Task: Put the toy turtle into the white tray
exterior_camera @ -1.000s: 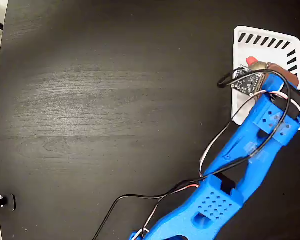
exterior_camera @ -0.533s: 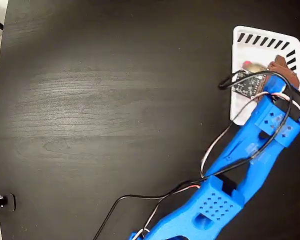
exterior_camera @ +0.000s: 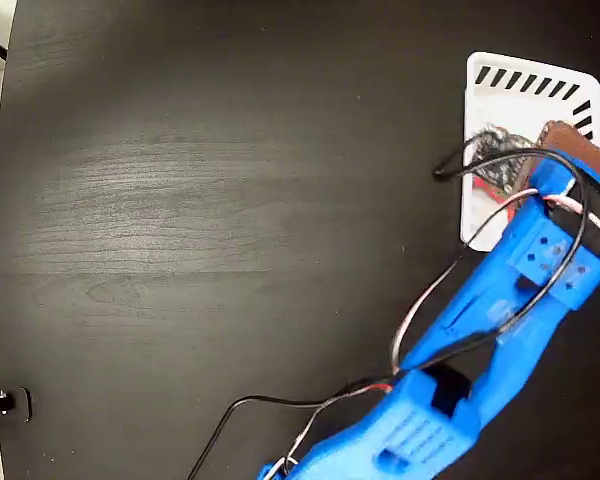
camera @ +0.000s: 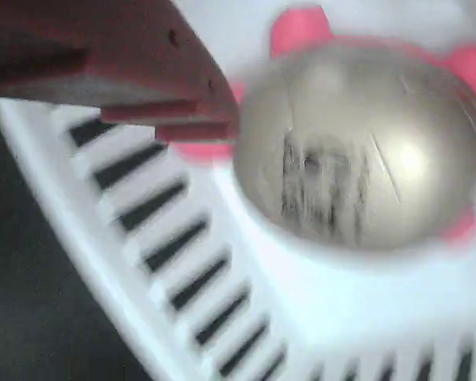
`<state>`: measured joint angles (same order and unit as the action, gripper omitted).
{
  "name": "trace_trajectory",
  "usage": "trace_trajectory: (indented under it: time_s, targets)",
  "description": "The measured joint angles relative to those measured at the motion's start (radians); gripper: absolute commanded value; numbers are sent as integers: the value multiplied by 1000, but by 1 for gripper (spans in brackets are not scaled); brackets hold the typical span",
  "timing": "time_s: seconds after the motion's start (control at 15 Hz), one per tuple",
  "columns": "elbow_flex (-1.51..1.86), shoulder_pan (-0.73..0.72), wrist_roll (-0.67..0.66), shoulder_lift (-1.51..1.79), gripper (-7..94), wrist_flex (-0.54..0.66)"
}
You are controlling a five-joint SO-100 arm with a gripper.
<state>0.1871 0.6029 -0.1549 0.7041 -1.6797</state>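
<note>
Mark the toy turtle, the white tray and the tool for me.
toy turtle [camera: 357,151]: wrist view, top of the gold shell.
white tray [exterior_camera: 525,82]: fixed view, slotted top edge.
tool [camera: 135,71]: wrist view, the dark red finger beside the shell; the other finger is not visible.

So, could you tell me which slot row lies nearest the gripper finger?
The diagonal row at wrist-view left, just under the finger; the other lines the bottom edge.
</note>
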Motion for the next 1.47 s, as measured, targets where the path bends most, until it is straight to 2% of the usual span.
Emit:
trace_trajectory:
  time_s: [0.27,0.4,0.47,0.67,0.93,1.07,1.47]
  targets:
    - [322,-118,167,321,0,123]
    - [623,-215,227,528,0,285]
    - [727,-245,233,595,0,336]
    - [1243,-396,238,930,0,591]
    - [1887,-601,244,1402,-1,781]
    - [2145,-667,268,1641,-1,798]
    - [2519,-644,272,2229,-1,630]
